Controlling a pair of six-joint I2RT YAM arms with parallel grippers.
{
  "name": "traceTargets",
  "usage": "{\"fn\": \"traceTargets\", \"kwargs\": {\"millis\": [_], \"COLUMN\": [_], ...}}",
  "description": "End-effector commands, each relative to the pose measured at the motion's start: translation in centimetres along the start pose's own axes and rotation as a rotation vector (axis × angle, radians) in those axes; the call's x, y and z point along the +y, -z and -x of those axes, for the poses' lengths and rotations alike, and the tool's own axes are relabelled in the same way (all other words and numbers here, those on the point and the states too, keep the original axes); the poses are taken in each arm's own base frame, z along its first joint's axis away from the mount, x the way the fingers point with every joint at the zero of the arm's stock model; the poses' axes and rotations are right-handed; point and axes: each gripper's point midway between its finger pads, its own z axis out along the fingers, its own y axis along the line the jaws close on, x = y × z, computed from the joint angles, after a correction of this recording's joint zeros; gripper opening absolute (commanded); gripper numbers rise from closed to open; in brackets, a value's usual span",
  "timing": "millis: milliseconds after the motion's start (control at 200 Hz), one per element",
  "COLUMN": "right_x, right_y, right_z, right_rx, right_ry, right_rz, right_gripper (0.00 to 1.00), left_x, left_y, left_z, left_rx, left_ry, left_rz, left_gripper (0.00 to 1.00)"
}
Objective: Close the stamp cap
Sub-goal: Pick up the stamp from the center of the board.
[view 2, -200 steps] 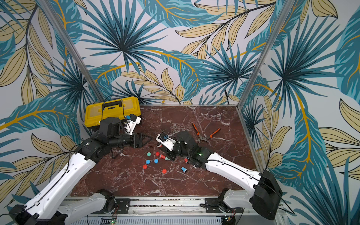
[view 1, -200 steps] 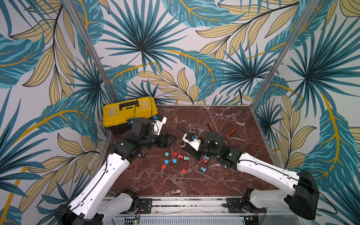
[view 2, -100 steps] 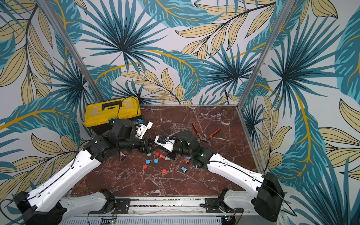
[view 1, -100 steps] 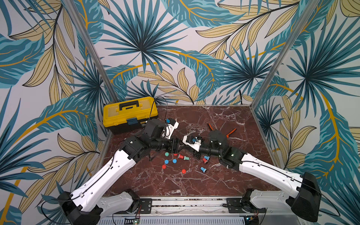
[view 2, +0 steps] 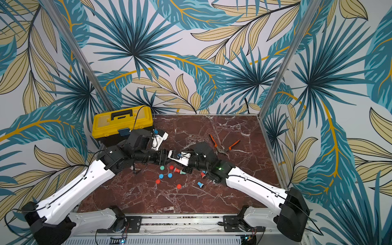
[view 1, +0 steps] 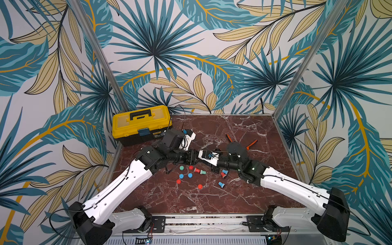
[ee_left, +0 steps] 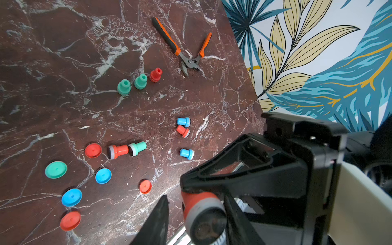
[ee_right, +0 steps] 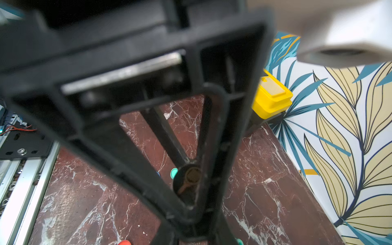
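In the left wrist view a red stamp (ee_left: 198,201) with a grey ring hangs above the table, its dark face bare, no cap on it. My right gripper (ee_left: 192,188) is shut on its red handle. My left gripper (ee_left: 196,214) stands open around the ring end: one fingertip (ee_left: 158,220) is a gap away and the other lies against the ring. In a top view the left gripper (view 1: 194,159) and the right gripper (view 1: 201,158) meet mid-table, and the stamp is hidden. Loose caps lie below, among them a red cap (ee_left: 145,186) and a blue cap (ee_left: 103,175).
More stamps lie on the marble: a red stamp (ee_left: 117,151) and a green stamp (ee_left: 137,148) end to end, and three capped stamps (ee_left: 140,81) standing near the orange pliers (ee_left: 186,57). A yellow toolbox (view 1: 141,125) sits at the back left.
My left arm has swung right from beside the toolbox to meet the right gripper, and its jaws have narrowed around the stamp. The right gripper kept its grip and hardly moved.
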Motion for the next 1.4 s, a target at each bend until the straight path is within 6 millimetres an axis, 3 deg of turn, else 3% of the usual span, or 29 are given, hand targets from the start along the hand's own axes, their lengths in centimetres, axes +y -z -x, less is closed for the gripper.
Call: {"fn": "traceTargets", "kwargs": {"millis": [0,165,356,486,716,881,1026,1392], "right_x": [-0.4,-1.3,-1.7,-2.2,-2.2,-1.6,-0.7,0.4], "right_y": [0.6,0.9,2.0,4.1,9.2,12.2,14.1,14.8], "right_z": [0.9,1.4,2.8,4.9,9.9,13.4,16.1,19.2], "right_rx": [-0.009,-0.01,-0.049,-0.13,-0.347,-0.504,-0.631,-0.784], "right_ry": [0.046,0.06,0.059,0.053,0.058,0.08,0.095,0.15], "right_rz": [-0.025,-0.066,-0.093,-0.134,-0.162,-0.141,-0.083,0.014], "right_gripper": [0.08,0.09,0.22,0.31,0.4,0.42,0.42,0.36], "left_x": [-0.5,-0.7,-1.7,-3.5,-8.2,-12.3,-14.6,-18.0], "left_y": [0.2,0.1,1.3,3.0,7.7,10.8,12.9,16.1], "left_z": [0.9,0.7,1.4,2.1,2.8,2.1,1.8,2.2], "left_rx": [-0.022,-0.015,-0.053,-0.085,-0.143,-0.115,-0.121,-0.193], "left_ry": [0.01,0.001,-0.042,-0.107,-0.22,-0.292,-0.331,-0.328], "left_rz": [0.0,-0.002,-0.025,-0.083,-0.259,-0.453,-0.573,-0.817], "left_gripper": [0.4,0.32,0.24,0.23,0.22,0.21,0.2,0.21]}}
